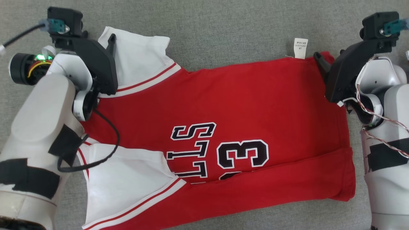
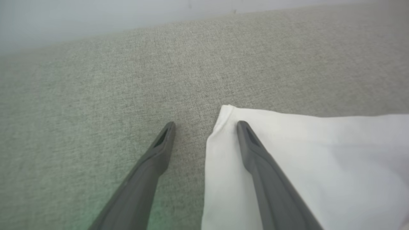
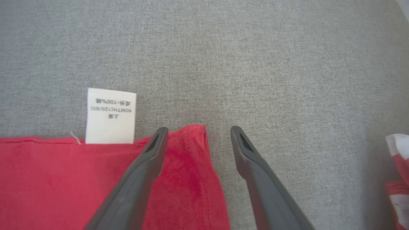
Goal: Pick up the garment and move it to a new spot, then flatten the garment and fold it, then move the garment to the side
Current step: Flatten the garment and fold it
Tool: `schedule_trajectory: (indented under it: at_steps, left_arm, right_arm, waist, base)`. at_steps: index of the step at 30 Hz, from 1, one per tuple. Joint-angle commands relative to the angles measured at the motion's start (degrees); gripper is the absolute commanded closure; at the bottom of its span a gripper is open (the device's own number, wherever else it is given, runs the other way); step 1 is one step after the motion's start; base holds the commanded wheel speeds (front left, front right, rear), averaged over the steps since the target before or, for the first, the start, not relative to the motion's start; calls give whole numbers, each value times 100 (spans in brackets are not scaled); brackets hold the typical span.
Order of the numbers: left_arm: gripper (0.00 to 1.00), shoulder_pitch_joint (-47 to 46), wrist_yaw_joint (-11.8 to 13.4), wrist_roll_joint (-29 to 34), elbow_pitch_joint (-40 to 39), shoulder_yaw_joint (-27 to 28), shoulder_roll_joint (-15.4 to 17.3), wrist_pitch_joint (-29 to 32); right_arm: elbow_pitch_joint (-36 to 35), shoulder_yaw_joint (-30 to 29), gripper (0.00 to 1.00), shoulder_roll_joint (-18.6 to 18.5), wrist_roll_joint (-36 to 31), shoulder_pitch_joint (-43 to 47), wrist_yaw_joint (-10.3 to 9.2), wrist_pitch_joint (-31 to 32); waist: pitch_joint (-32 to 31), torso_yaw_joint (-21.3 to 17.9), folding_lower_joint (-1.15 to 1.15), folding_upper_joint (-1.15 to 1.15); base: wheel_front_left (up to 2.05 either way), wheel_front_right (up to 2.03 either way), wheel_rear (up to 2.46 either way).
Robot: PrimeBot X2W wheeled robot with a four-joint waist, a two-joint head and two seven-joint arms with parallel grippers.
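Red jersey (image 1: 223,105) spread flat on the grey fabric surface (image 1: 223,25), with the edge farthest from the hands folded over. The left hand (image 2: 206,124), wide open and empty, straddles the white sleeve (image 2: 303,153) corner. The right hand (image 3: 198,128), equally open and empty, straddles the hem corner beside the care label (image 3: 110,116). Both appear positioned to grasp for the next fold.

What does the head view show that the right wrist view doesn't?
Head view's extras: the big 3, black letters and white sleeves. Right wrist view's extras: the print on the tag up close, and some red-and-white cloth at its right edge. Both: the red shirt, the tag, the grey surface, and the open right claw at the shirt's corner.
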Motion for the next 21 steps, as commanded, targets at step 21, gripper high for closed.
schedule_trajectory:
  at_steps: [21]
  left_arm:
    - [0, 30, -70, -220, -90, -223, 24, 962]
  right_arm:
    - [335, 904, 0, -825, 99, -251, -14, 586]
  waist:
    - [208, 35, 1, 0]
  base:
    - [0, 0, 0]
